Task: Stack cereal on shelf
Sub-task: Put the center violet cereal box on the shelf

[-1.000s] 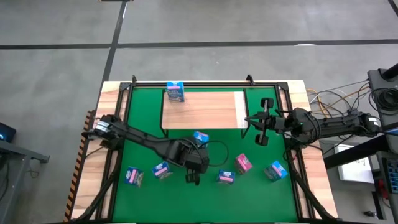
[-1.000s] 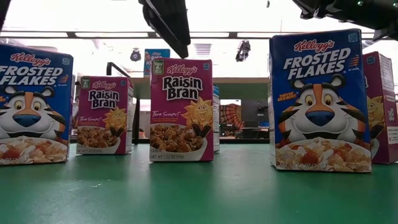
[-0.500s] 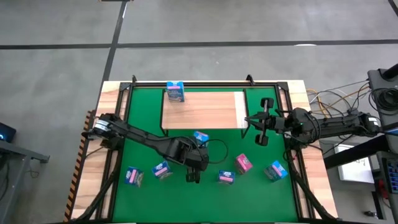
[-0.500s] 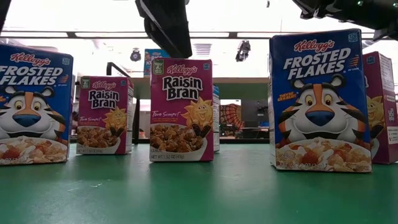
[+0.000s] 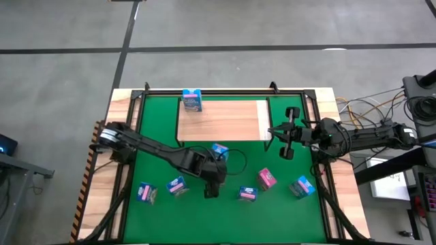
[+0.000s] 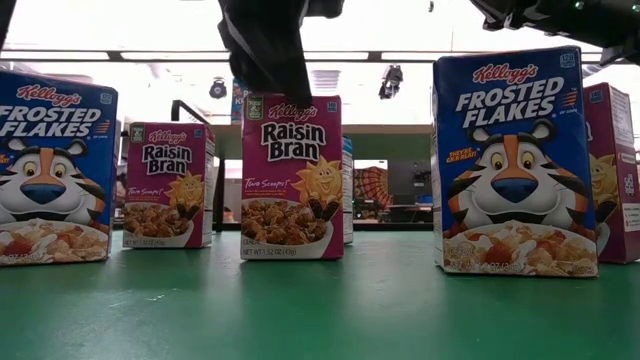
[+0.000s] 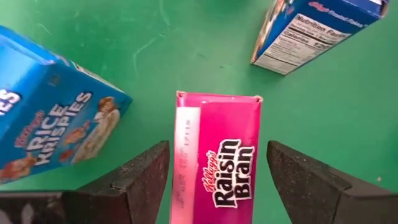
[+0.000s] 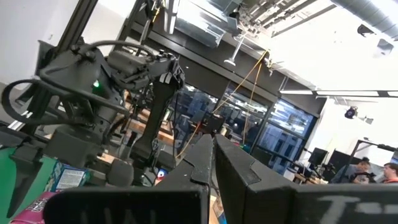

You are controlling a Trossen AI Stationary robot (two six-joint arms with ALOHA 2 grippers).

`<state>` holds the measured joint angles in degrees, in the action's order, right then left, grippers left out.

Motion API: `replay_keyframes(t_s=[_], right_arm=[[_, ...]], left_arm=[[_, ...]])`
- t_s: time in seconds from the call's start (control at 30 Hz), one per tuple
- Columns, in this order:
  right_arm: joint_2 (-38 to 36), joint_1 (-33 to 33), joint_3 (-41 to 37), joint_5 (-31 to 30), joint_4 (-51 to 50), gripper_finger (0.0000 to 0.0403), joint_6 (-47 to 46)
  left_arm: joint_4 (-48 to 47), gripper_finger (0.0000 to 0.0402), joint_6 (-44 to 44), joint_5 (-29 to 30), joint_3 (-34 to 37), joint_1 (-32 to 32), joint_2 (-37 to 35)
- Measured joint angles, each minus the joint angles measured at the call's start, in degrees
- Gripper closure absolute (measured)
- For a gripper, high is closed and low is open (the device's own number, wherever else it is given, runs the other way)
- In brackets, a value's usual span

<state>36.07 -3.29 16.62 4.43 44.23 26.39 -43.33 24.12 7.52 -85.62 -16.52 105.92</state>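
the left claw (image 5: 212,191) hangs over the green mat (image 5: 157,170) near the front middle of the surface, its fingers (image 7: 134,180) spread apart. the left wrist view shows what the high view hides: a pink raisin bran box (image 7: 216,167) stands between the two fingers, seen from its top, and no finger touches it. just beside it in that view are a light blue rice krispies box (image 7: 50,112) and a dark blue box (image 7: 311,28) turned with its nutrition panel up.

the low view gives the printed fronts: two pink raisin bran boxes (image 6: 292,178) standing upright, and two dark blue frosted flakes boxes (image 6: 515,160) with a tiger and a bowl, one at each side.

from above, the boxes are small coloured blocks in a loose row along the front of the mat. one light blue box (image 5: 192,100) already stands on the shelf (image 5: 225,122), at its far left corner; the shelf is a light wood board at the back of the mat.

the right claw (image 5: 286,133) waits off the right end of the shelf, well apart from the boxes, its fingers (image 8: 211,168) pressed together on nothing.
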Motion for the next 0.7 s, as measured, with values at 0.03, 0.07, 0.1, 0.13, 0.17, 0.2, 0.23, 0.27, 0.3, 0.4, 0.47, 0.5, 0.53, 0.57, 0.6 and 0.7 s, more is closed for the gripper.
replay_keyframes(t_s=[0.03, 0.07, 0.1, 0.13, 0.17, 0.2, 0.23, 0.27, 0.3, 0.4, 0.47, 0.5, 0.53, 0.57, 0.6, 0.7], right_arm=[[0.0, 0.0, 0.0, 0.0, 0.0, 0.0394, 0.0], [0.0, 0.0, 0.0, 0.0, 0.0, 0.0394, 0.0], [0.0, 0.0, 0.0, 0.0, 0.0, 0.0394, 0.0], [0.0, 0.0, 0.0, 0.0, 0.0, 0.0394, 0.0], [0.0, 0.0, 0.0, 0.0, 0.0, 0.0394, 0.0], [0.0, 0.0, 0.0, 0.0, 0.1, 0.0394, 0.0], [0.0, 0.0, 0.0, 0.0, 0.1, 0.0394, 0.0], [0.0, 0.0, 0.0, 0.0, 0.1, 0.0394, 0.0], [0.0, 0.0, 0.0, 0.0, 0.2, 0.0394, 0.0], [0.0, 0.0, 0.0, 0.0, 0.2, 0.0394, 0.1], [0.0, 0.0, 0.0, 0.0, 0.2, 0.0394, 0.2], [0.0, 0.0, 0.0, 0.0, 0.2, 0.0394, 0.2], [0.0, 0.0, 0.0, 0.0, 0.2, 0.0394, 0.1], [0.0, 0.0, 0.0, 0.0, 0.2, 0.0394, 0.1], [0.0, 0.0, 0.0, 0.0, 0.2, 0.0394, 0.1], [0.0, 0.0, 0.0, 0.0, 0.2, 0.0394, 0.1]], left_arm=[[1.2, 0.015, 0.4, -0.8, 1.1, 0.3, -0.4], [2.6, 0.015, 0.8, -1.5, 2.5, 0.5, -1.1], [4.0, 0.015, 1.2, -2.1, 3.9, 0.7, -1.6], [5.4, 0.015, 1.4, -2.6, 5.1, 0.9, -2.2], [6.8, 0.015, 1.6, -2.7, 6.2, 0.9, -2.8], [8.0, 0.0151, 1.7, -2.7, 7.3, 1.0, -3.3], [8.7, 0.0153, 1.7, -2.6, 8.1, 1.0, -3.9], [9.3, 0.0157, 1.7, -2.6, 8.7, 1.0, -4.4], [10.0, 0.0162, 1.7, -2.6, 9.2, 1.0, -5.0], [11.1, 0.0182, 1.7, -2.6, 10.4, 1.0, -5.9], [11.1, 0.0198, 1.7, -2.6, 10.6, 1.0, -6.0], [11.1, 0.0207, 1.7, -2.6, 10.6, 1.0, -6.0], [11.1, 0.0215, 1.7, -2.6, 10.6, 1.0, -6.0], [11.2, 0.0223, 1.7, -2.6, 10.6, 1.0, -6.0], [11.3, 0.0231, 1.7, -2.6, 10.5, 1.0, -5.9], [11.3, 0.025, 1.7, -2.6, 10.4, 1.0, -5.9]])
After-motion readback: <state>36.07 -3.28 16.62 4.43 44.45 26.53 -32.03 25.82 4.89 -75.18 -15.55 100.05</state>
